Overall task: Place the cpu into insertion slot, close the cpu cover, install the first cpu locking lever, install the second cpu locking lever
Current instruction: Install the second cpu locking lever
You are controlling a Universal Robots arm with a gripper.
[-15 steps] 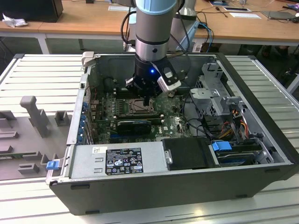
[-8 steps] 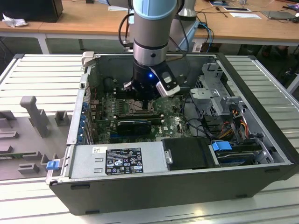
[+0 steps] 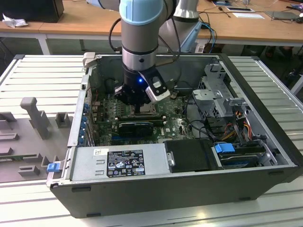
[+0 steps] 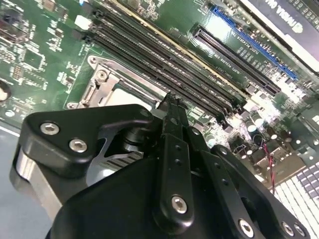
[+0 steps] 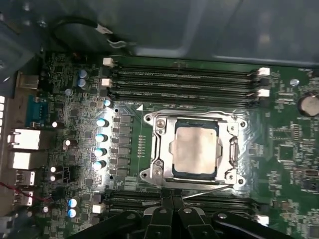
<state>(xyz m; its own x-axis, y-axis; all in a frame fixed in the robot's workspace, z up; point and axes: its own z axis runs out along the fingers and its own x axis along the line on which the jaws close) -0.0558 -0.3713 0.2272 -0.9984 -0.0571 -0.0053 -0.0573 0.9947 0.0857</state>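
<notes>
The cpu (image 5: 195, 148), a small flat square chip with a pale silvery-beige metal top, lies seated in its socket on the green motherboard (image 5: 279, 144), as the first wrist view shows. The cpu cover (image 5: 232, 149), a thin metal frame plate with a square window, lies flat around the chip, its top showing through the window. A thin wire lever (image 5: 209, 191) runs along the socket edge nearest the gripper.

In the exterior view, the grey-and-blue robot arm (image 3: 139, 28) reaches straight down from above into the open dark-grey computer case (image 3: 156, 189), which lies on its side on a ribbed metal table (image 3: 28, 71). The black gripper (image 3: 136, 101) points downward just above the board, towards the exterior view's left half of the case. A blue light glows on the wrist.

In the first wrist view the gripper's fingertips (image 5: 172, 201) sit pressed close together, holding nothing, right at the socket edge. Whether they touch the lever cannot be told. In the second wrist view the gripper body (image 4: 149, 189) hides most of the socket.
</notes>
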